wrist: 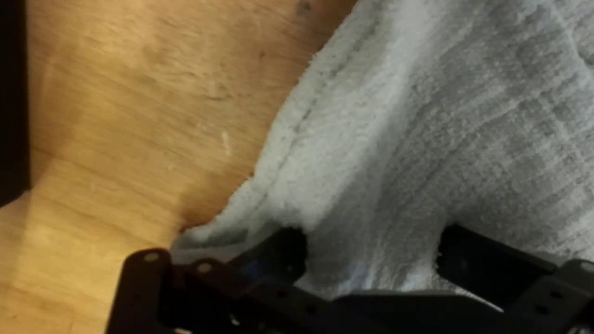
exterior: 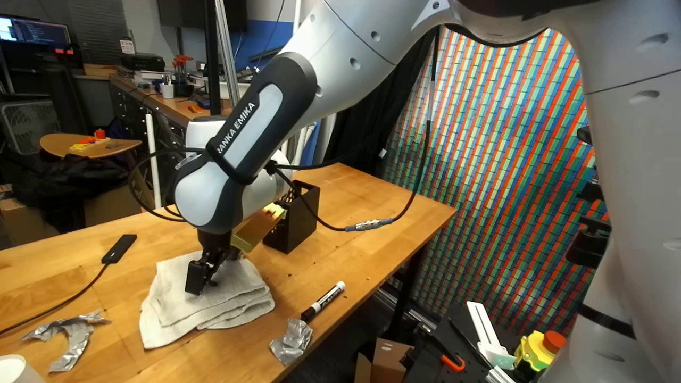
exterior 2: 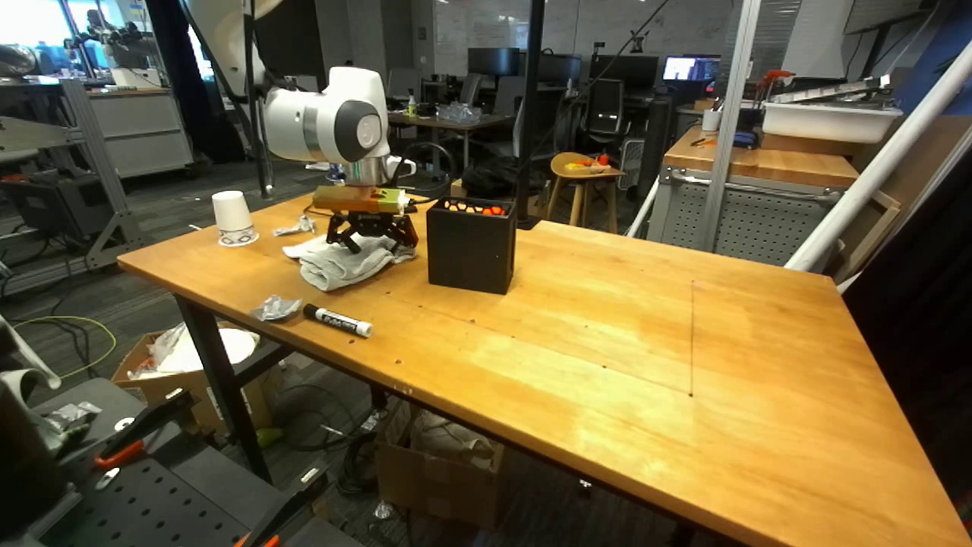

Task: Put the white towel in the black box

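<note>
In an exterior view, the yellow-brown wooden tabletop (exterior 2: 759, 342) is brightly and warmly lit, with pale glare between its middle and nearest long edge. A blue-white pane (exterior 2: 30, 23), beyond the tabletop's left corner, is overexposed. The dark grey floor (exterior 2: 319, 456) below the nearest edge is dim. Wrist view: soft focus; rumpled off-white cloth towel (wrist: 464, 116) partly shaded; black jointed gripper fingers (wrist: 487, 260) underexposed, near-black.

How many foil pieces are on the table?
2: one piece beside the marker, another piece near the cup. The towel could hide more.
</note>
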Robot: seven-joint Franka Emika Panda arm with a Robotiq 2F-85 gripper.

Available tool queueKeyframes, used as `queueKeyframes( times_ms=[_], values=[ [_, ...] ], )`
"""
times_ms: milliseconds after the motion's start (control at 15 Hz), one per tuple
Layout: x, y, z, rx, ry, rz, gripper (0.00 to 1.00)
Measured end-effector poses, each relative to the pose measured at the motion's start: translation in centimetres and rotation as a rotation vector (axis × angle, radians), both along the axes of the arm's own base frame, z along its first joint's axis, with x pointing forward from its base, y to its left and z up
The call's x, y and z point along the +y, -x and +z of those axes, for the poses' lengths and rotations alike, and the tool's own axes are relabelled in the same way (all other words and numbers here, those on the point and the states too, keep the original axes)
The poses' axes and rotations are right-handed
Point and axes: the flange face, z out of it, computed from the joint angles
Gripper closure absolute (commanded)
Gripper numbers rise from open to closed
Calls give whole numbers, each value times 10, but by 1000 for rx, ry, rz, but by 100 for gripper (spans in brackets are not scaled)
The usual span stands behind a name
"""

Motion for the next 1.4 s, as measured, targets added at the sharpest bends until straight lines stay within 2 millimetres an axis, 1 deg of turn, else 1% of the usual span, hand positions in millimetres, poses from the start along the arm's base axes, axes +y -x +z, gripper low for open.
queueKeyframes(
  times_ms=[200, 267, 400, 467, 600, 667, 733, 933, 1133, 1400],
  values=[
    [0, 0, 0, 8, -18, -37, 72],
    [-1, 1, 1, 9, -25, -51, 81],
    [-4, 2, 5, 8, -35, -74, 95],
    [-6, 2, 9, 4, -36, -81, 100],
    [-9, 5, 22, -10, -38, -92, 100],
    [-11, 7, 31, -20, -37, -96, 98],
    [-15, 9, 41, -32, -37, -101, 100],
    [-31, 12, 80, -86, -35, -124, 100],
    [-59, 16, 127, -149, -31, -169, 100],
    [-117, 20, 189, -236, 11, -251, 100]
  ],
)
